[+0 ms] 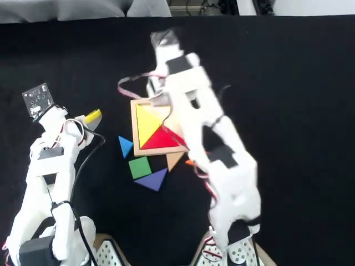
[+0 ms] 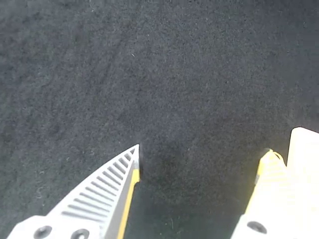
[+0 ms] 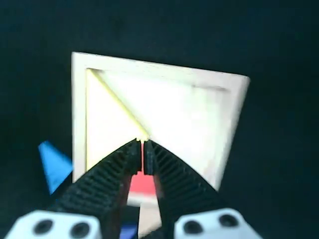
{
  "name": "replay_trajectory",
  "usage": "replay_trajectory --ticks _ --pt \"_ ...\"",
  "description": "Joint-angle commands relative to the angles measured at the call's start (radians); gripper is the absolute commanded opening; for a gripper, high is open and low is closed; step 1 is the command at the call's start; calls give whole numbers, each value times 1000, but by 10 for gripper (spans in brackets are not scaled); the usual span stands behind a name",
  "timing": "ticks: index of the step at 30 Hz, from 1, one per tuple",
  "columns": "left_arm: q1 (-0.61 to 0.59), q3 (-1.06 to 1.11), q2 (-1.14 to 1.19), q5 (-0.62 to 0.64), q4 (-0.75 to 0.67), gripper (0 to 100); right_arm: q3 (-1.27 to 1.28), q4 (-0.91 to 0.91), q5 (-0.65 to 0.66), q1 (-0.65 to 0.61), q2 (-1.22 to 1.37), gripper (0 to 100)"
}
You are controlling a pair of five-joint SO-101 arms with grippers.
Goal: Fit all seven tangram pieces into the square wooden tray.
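Two pieces sit in the tray [image 1: 133, 127]: yellow triangle [image 1: 145, 123] and red triangle [image 1: 161, 138]. Right gripper [image 3: 143, 144] hovers above it, fingers pinched together. Left gripper [image 2: 199, 154] hangs over bare cloth [image 2: 149, 74], fingers spread apart. Blue triangle [image 1: 125, 146] and green square [image 1: 140, 167] lie just beside the tray.

The high camera is looking down over the whole black table [image 1: 299, 111], the left wrist camera is peering close past the left gripper [image 2: 203, 149] at its dark surface, and the right wrist camera is facing past the right gripper [image 3: 143, 143] onto the wooden tray [image 3: 159, 65], which the high view is sharing.
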Motion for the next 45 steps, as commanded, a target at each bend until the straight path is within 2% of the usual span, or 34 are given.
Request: replay_trajectory --ticks 1,4,7,12,16,20,23,28,32,37,45 --pt "13 -5 3 0 -23 359 -56 95 60 28 -248 11" --pt "15 -5 3 0 -25 359 19 118 160 23 -392 11" --pt "16 -5 6 0 -28 359 154 101 172 35 -521 11" --pt "42 -47 87 -28 -23 359 481 17 195 129 -743 11" --pt "48 -91 161 -69 -15 359 828 -157 324 206 -954 11" --pt "47 -147 196 -69 52 359 1208 -431 491 279 -1119 11" --pt "45 -151 201 -69 61 359 1366 -465 588 330 -1165 16" --pt "45 -151 201 -69 61 359 1452 -431 713 382 -1093 21" --pt "45 -153 201 -69 61 359 1419 -434 686 413 -983 60" --pt "45 -153 201 -69 63 359 1336 -436 674 433 -806 19" --pt "45 -153 201 -71 63 359 1262 -465 664 287 -765 24"
